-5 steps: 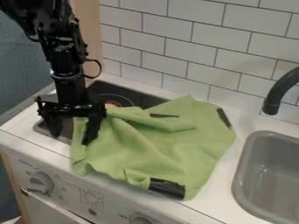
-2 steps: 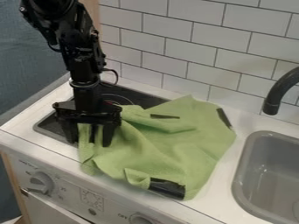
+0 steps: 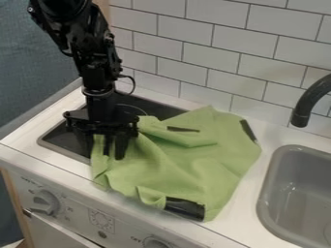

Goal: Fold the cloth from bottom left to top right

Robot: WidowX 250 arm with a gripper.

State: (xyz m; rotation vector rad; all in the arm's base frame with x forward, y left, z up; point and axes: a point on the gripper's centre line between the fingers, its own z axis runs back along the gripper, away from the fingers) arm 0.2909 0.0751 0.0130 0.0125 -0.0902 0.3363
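Observation:
My gripper [image 3: 103, 156] hangs down at the left side of the green cloth [image 3: 194, 164], over the front edge of the black stove top. Its fingers stand apart, with the cloth's left edge between them; the right finger [image 3: 121, 147] rests against the cloth or just above it. The cloth lies rumpled from the stove across the white counter, a ridge fold running over its upper middle. Dark patches show on it at the front, at the upper right and near the top. Part of its left edge is hidden behind the fingers.
A grey sink [image 3: 298, 189] is to the right, with a black faucet [image 3: 301, 114] above it. The white tiled wall [image 3: 213, 53] rises behind the counter, and knobs [image 3: 45, 199] line the stove's front panel.
The gripper has shifted right, and its fingers stand somewhat closer together. The cloth's left edge has moved a little to the right; the rest of the cloth has stayed put.

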